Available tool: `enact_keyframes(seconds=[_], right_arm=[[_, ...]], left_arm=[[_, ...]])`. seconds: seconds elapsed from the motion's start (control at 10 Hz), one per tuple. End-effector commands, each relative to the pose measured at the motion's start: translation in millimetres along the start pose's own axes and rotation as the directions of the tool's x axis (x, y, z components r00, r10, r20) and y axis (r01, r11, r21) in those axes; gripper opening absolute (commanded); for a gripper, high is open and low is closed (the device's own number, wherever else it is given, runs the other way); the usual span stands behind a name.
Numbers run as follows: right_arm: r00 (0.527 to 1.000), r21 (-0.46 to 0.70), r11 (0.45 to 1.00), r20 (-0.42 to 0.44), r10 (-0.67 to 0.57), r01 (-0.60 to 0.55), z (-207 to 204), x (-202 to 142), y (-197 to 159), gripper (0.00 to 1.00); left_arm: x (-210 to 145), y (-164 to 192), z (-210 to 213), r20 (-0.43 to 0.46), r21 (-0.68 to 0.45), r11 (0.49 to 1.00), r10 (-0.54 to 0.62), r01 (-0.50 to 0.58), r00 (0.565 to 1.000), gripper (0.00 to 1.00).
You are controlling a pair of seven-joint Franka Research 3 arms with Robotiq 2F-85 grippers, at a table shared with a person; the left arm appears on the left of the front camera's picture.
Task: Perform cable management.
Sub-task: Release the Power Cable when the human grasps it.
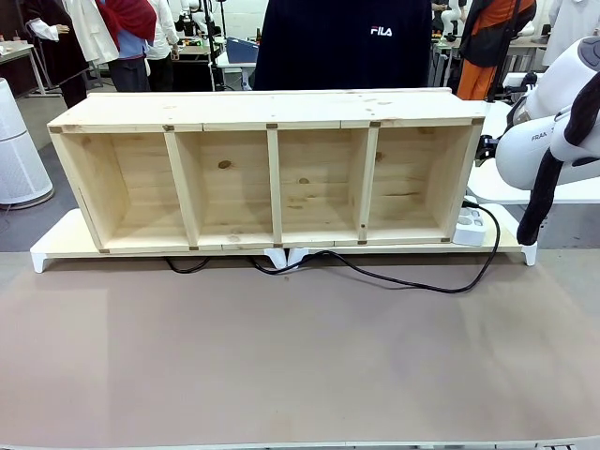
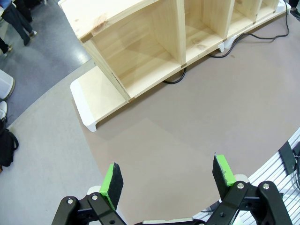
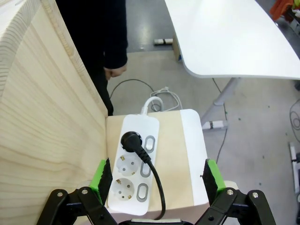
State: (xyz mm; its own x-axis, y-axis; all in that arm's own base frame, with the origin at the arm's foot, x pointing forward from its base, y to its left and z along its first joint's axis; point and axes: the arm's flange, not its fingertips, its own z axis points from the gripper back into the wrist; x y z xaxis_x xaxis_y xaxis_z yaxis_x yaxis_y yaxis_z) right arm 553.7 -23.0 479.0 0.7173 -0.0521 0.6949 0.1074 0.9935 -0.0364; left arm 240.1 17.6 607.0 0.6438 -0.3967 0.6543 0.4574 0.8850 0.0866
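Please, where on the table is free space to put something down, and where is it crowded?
The brown mat in front of the shelf is bare. The four shelf compartments are empty too. Crowded: along the shelf's front edge, where the cable loops, and by the power strip at its right end.

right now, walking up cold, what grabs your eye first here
A long pale wooden shelf unit with four open compartments lies across the far side of the brown table mat. A glossy black cable snakes from under its front edge to a small white power strip at its right end. The right gripper hangs open above that strip.
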Motion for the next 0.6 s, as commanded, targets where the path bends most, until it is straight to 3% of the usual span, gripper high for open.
enact_keyframes(seconds=[0.0, 0.5], right_arm=[[1.0, 0.0, 1.0, -0.003, -0.002, 0.002, -0.1, -0.2, 0.4, 1.0], [1.0, 0.0, 1.0, -0.003, -0.002, 0.002, -0.1, -0.2, 0.4, 1.0]], left_arm=[[-0.7, 0.5, 0.0, 0.003, -0.006, 1.0, 0.002, -0.002, 1.0, 1.0], [-0.7, 0.5, 0.0, 0.003, -0.006, 1.0, 0.002, -0.002, 1.0, 1.0]])
